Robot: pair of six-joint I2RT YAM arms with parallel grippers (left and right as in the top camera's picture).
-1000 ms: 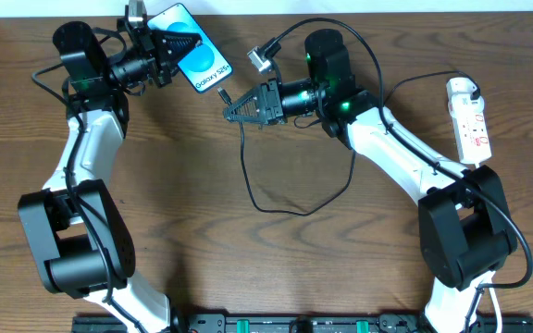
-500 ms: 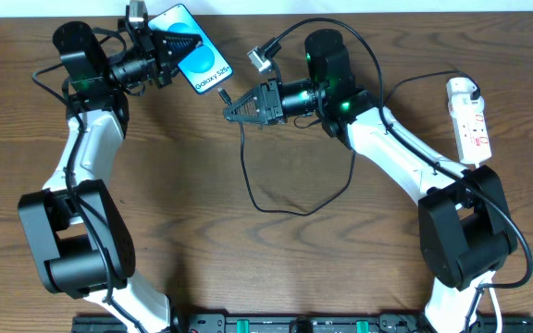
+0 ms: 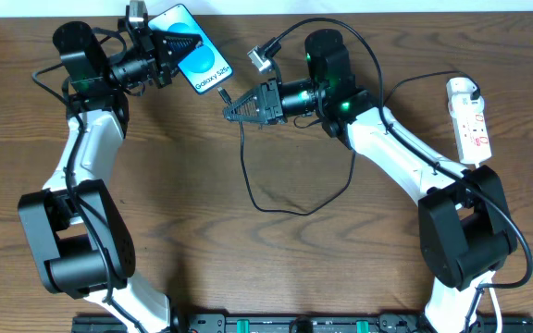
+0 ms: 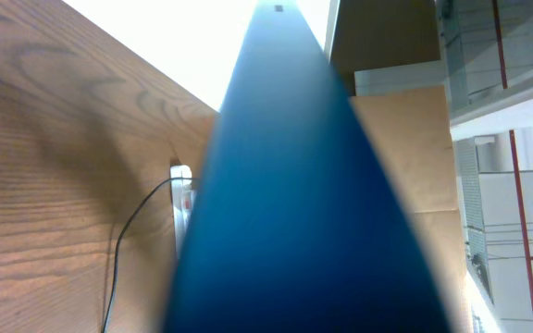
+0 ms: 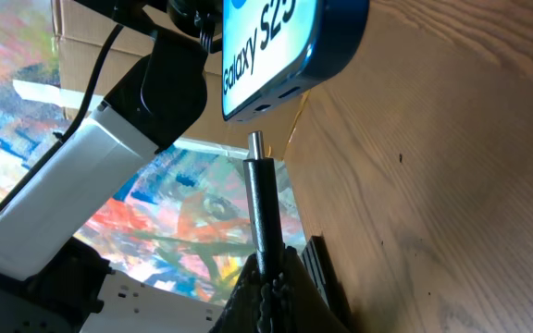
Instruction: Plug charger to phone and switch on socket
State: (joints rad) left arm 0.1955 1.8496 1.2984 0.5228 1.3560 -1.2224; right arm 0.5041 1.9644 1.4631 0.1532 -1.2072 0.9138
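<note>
The charger (image 5: pixel 260 203), being pinched by the right gripper (image 3: pixel 229 111), is being aligned just off the phone (image 3: pixel 206 65), clamped in the left gripper (image 3: pixel 181 43), with a straight push likely needed next.

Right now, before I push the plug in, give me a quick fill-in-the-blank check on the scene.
The left fingers are shut on the ___.
The right fingers pinch the charger by its ___.
In the right wrist view, a ___ separates the plug tip from the phone.
The socket lies on the ___ arm's side.
Missing words: phone, plug, gap, right.
</note>
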